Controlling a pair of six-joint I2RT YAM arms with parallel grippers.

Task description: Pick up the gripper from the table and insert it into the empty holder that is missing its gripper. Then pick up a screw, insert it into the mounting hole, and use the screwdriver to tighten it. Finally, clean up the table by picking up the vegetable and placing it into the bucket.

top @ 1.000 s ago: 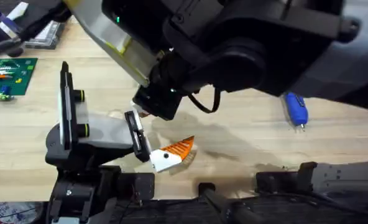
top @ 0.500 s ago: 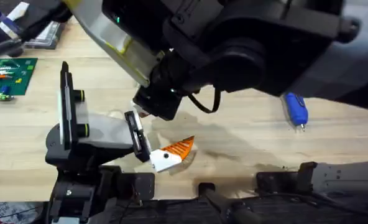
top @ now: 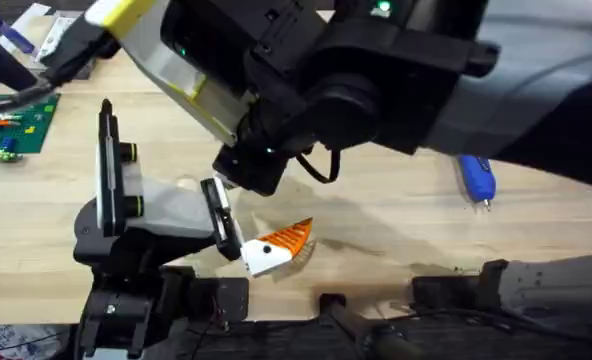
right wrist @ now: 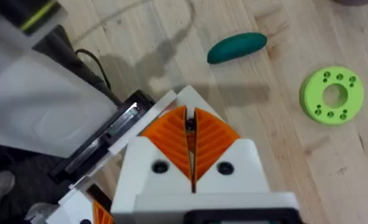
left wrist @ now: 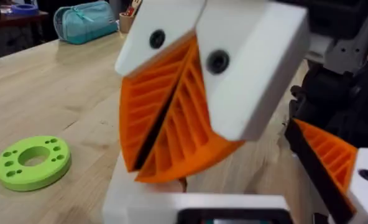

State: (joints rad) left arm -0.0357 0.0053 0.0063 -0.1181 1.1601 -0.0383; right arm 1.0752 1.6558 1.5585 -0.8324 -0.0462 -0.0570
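orange-tipped gripper (top: 276, 247) sits in the holder above the wooden table (top: 396, 215), below my right gripper (right wrist: 191, 124), whose pads are closed on a small dark screw.

Up close, white fingers with orange ribbed pads (left wrist: 171, 118) press together, tips pointing down at the wooden table (left wrist: 59, 93). A green ring (left wrist: 33, 162) with small holes lies flat beside them. At the edge sits the gripper (left wrist: 333, 165), an orange ribbed wedge on white. A teal bag (left wrist: 84, 22) rests far back.
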